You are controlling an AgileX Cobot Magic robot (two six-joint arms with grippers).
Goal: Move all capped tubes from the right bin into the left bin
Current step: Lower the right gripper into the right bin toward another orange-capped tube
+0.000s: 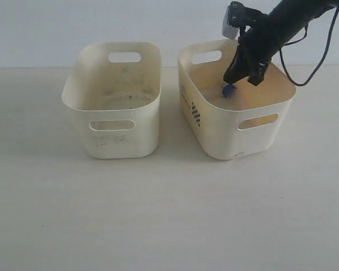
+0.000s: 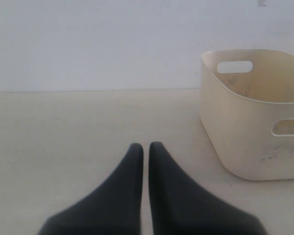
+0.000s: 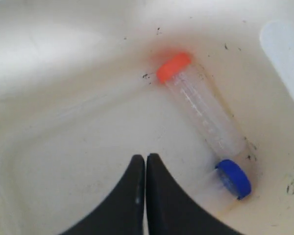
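Orange-capped tube beside blue-capped tube; right gripper clenched, empty; tubes likely knocked aside unless opened.

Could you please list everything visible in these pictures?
left bin: one, cream, speckled floor, left on the table.
right bin: one, cream, black checkered print, beside the left bin.
orange-capped tube: one, clear, lying in the right bin.
blue-capped tube: one, clear, lying by the orange-capped tube.
table: one, pale beige, under both bins.
left claw: one, black, shut, over table near the left bin.
right claw: one, black, shut, inside the right bin.
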